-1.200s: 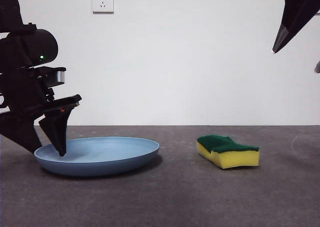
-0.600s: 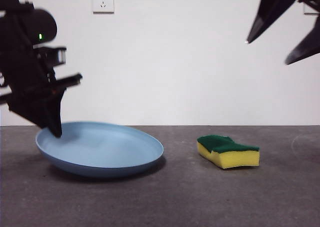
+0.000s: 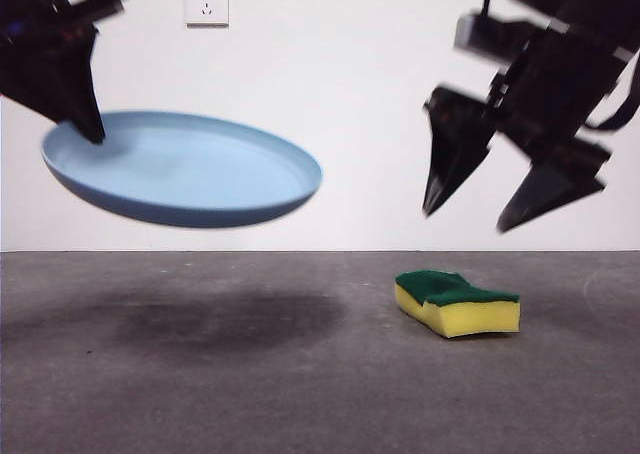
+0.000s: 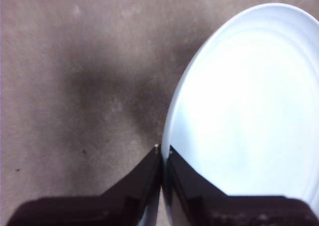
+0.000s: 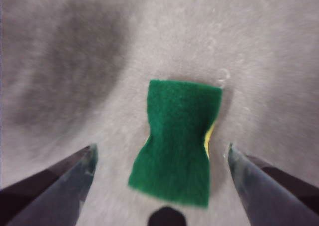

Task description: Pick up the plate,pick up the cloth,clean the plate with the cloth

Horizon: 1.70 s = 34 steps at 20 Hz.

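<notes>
My left gripper (image 3: 90, 129) is shut on the left rim of the light-blue plate (image 3: 190, 169) and holds it tilted, well above the table. In the left wrist view the jaws (image 4: 163, 149) pinch the plate's rim (image 4: 249, 106). The cloth, a yellow sponge with a green top (image 3: 457, 301), lies on the table at the right. My right gripper (image 3: 468, 219) is open and hangs above the cloth. In the right wrist view the cloth (image 5: 177, 141) lies between its spread jaws (image 5: 162, 154), apart from them.
The grey table (image 3: 300, 394) carries the plate's shadow at the left. A white wall with a socket (image 3: 205, 3) stands behind.
My left gripper has lifted the plate off the table and high up. My right gripper has come down from the top right corner to just above the cloth.
</notes>
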Available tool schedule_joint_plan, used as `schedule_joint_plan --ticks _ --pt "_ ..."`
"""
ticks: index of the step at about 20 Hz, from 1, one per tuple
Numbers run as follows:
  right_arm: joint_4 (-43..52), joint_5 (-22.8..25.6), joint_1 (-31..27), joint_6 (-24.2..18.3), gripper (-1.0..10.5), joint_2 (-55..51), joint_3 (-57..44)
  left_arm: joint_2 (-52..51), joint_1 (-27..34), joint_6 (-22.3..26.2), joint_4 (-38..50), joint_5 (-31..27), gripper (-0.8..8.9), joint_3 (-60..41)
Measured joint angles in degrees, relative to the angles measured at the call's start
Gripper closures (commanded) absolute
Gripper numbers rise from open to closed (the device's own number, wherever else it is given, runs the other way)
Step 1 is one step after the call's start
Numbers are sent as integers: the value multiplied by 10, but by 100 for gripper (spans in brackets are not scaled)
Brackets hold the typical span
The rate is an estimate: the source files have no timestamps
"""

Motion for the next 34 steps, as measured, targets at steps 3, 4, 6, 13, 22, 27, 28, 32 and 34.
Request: schedule_joint_plan --ticks 3,4,6,13,22,27,28,32,34 --pt "30 4 0 -2 515 47 0 -25 0 0 -19 0 821 0" --pt "37 10 0 -2 516 61 0 -28 0 0 -26 0 821 0" --pt "46 12 0 -2 535 80 0 -28 0 0 -39 0 821 0" --pt "64 12 0 -4 574 116 1 -28 -1 0 -56 0 821 0" --pt "65 12 0 -15 963 126 2 -28 -1 0 -62 1 821 0" --pt "61 9 3 -10 963 125 2 -28 -1 0 -61 -1 821 0" --pt "57 9 6 -3 963 121 2 -28 -1 0 -57 -1 821 0" --pt "41 12 34 16 963 51 2 -10 -1 0 -31 -24 821 0" --pt "26 12 58 29 963 -2 2 2 -1 0 -24 -33 821 0"
